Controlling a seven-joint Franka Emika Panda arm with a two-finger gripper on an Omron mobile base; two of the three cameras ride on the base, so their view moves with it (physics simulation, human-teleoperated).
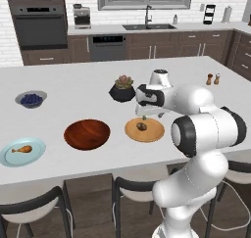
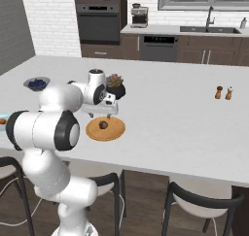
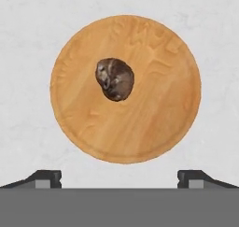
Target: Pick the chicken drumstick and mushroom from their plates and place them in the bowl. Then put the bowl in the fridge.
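My gripper [image 1: 146,115] hangs open just above the tan wood plate [image 1: 155,132], fingers pointing down. The dark mushroom [image 1: 142,127] lies near that plate's middle. In the hand view the mushroom [image 3: 115,79] sits on the plate [image 3: 154,118], ahead of my gripper [image 3: 119,179], whose fingertips [image 3: 46,178] stand wide apart with nothing between them. The reddish-brown bowl [image 1: 87,133] rests empty to the plate's left. Further left, the chicken drumstick [image 1: 22,149] lies on the pale blue plate [image 1: 12,157]. The fridge is out of view.
Behind the wood plate stands a black succulent pot [image 1: 122,89]. A small grey bowl of blueberries [image 1: 31,99] is at the back left. Salt and pepper shakers [image 1: 213,79] stand at the far right. Stools line the counter's near edge.
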